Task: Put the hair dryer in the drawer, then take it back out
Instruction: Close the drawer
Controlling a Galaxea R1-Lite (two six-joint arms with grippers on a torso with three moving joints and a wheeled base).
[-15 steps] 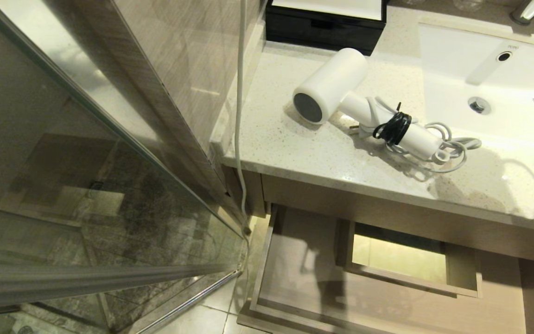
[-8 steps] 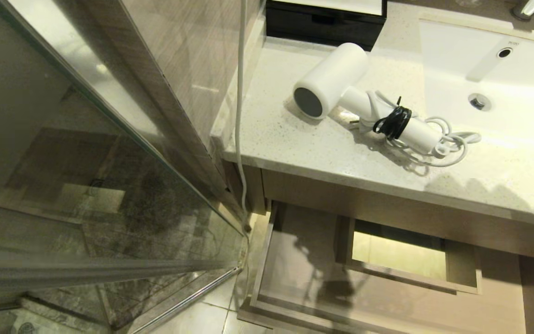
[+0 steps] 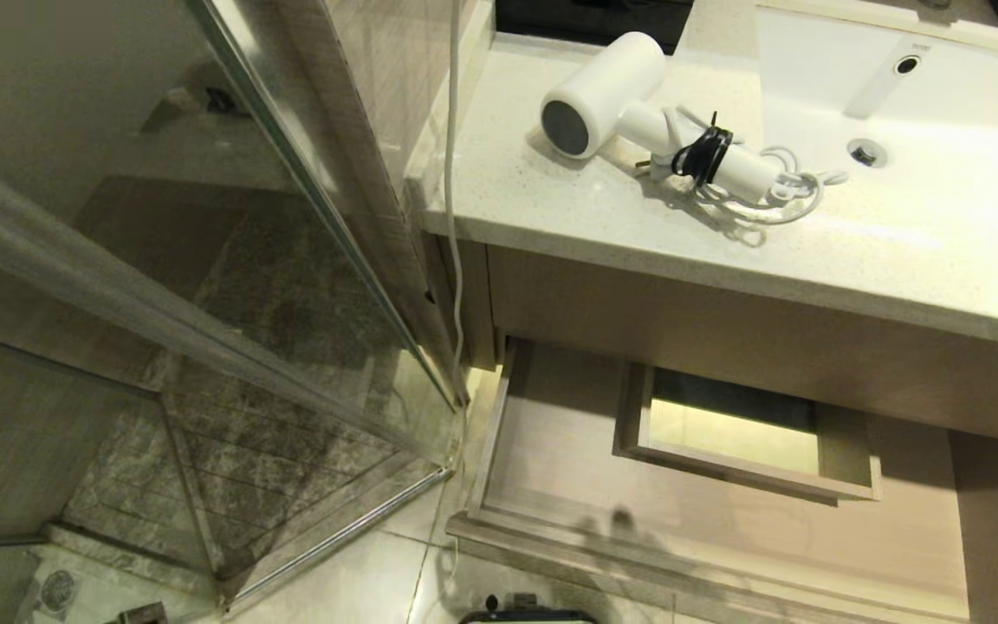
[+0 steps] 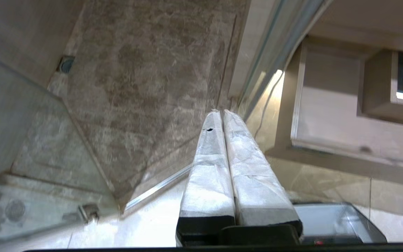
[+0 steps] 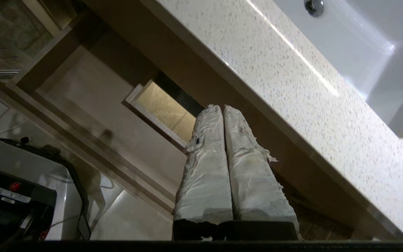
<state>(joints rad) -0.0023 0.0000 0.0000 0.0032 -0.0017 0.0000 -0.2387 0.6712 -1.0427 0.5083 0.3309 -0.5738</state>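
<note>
The white hair dryer (image 3: 638, 117) lies on the speckled countertop (image 3: 568, 208), its dark round end toward the counter's front and its cord bound by a black strap. Below it the light-wood drawer (image 3: 551, 459) stands pulled out, nothing in it, with a boxed cut-out (image 3: 742, 451) in its middle. Neither arm shows in the head view. My right gripper (image 5: 221, 107) is shut and holds nothing; it hangs in front of the cabinet, higher than the countertop. My left gripper (image 4: 221, 112) is shut, parked high over the floor beside the drawer (image 4: 327, 115).
A glass shower door (image 3: 230, 260) and its metal track (image 3: 343, 537) stand left of the cabinet. A white cord (image 3: 454, 173) hangs down the wall by the counter's left end. The white sink (image 3: 915, 95) fills the counter's right. My base (image 5: 16, 196) sits on the tiled floor.
The whole head view has shifted: the counter and hair dryer sit higher in the picture, and more of the drawer and floor shows. The right gripper seen at the right edge earlier has left the view.
</note>
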